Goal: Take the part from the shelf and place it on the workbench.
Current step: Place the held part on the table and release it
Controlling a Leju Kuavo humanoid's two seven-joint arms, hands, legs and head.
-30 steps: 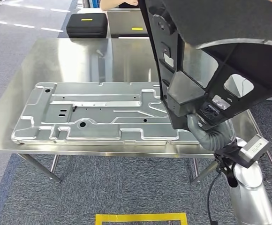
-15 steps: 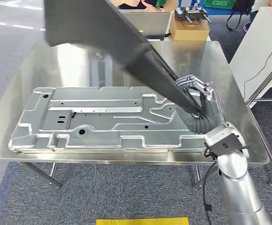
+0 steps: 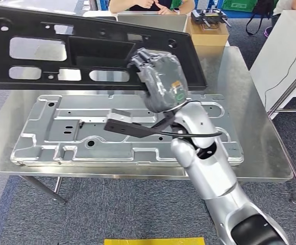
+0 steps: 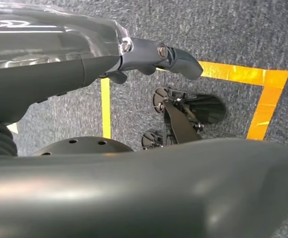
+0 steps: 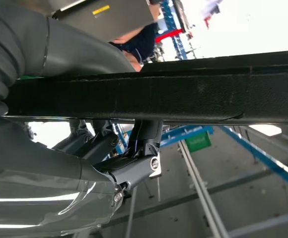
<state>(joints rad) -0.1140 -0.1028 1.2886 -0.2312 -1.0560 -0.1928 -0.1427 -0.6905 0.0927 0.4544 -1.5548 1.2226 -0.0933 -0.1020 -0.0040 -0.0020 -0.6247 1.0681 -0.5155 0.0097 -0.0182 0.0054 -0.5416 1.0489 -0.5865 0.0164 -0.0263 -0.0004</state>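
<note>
The part [image 3: 81, 51] is a long black panel with several cutouts. It hangs roughly level above the far side of the steel workbench [image 3: 231, 66], reaching out to the left. My right hand [image 3: 159, 81] grips it near its right end, back of the hand toward the camera. In the right wrist view the part's dark edge [image 5: 172, 94] runs across the frame, clamped between the thumb and the fingers [image 5: 142, 163]. My left hand [image 4: 150, 54] hangs beside my body over the carpet, fingers straight, holding nothing.
A large stamped silver metal panel [image 3: 100, 127] covers most of the bench under the part. Behind the bench sit people [image 3: 150, 5], a cardboard box [image 3: 208, 30] and a grey case [image 3: 154, 20]. A white table [image 3: 285, 46] stands at right. Yellow tape [image 3: 154, 240] marks the floor.
My right hand has turned over and swung the part from a steep tilt to nearly level, stretched leftward above the bench. The arm now reaches further over the metal panel.
</note>
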